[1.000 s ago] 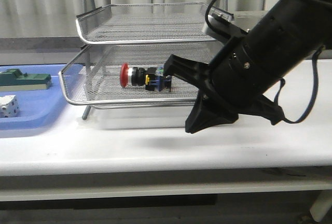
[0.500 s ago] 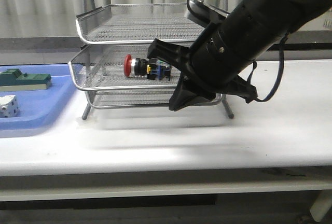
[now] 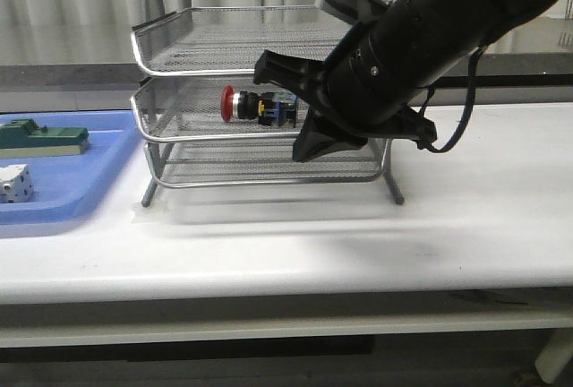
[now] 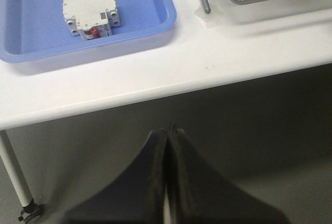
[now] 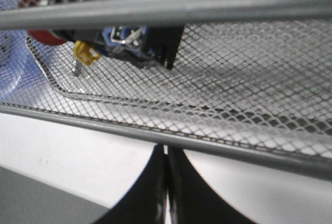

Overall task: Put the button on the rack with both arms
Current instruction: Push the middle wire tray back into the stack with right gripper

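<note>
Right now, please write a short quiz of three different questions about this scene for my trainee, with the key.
1. True or false: the button lies in the middle tier of the rack.
2. What holds the white part? A) blue tray B) rack C) table
3. Fill in: the left gripper is ____ (open/shut).

Key: 1 true; 2 A; 3 shut.
</note>
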`<state>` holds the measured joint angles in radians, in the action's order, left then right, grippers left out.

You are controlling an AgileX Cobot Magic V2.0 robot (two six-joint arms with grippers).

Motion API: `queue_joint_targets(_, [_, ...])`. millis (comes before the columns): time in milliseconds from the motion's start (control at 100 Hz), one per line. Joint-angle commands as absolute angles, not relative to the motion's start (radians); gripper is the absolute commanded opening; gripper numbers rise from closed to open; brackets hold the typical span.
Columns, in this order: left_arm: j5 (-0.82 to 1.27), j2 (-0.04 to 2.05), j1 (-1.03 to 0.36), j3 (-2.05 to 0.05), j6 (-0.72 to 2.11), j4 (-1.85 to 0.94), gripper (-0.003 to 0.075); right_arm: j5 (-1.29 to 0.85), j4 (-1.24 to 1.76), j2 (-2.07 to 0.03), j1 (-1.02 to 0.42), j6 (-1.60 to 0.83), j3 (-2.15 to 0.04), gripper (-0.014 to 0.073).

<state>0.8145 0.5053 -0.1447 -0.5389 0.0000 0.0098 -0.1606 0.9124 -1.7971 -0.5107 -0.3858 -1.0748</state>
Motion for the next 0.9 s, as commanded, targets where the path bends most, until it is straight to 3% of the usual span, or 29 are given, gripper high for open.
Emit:
queue_joint_targets(0, [0.749, 0.511, -0.142, -0.566, -0.012, 0.0, -0.0021, -0.088, 0.917, -1.754, -0.511, -0.401, -1.11, -0.0069])
queue_joint_targets(470, [0.749, 0.511, -0.142, -0.566, -0.012, 0.0, -0.0021, -0.039, 0.917, -1.754, -0.511, -0.401, -1.11, -0.0069])
queue_joint_targets(890, [0.749, 0.511, -0.142, -0.566, -0.012, 0.0, -0.0021, -0.211, 0.9, -1.728, -0.511, -0.401, -1.108, -0.0069])
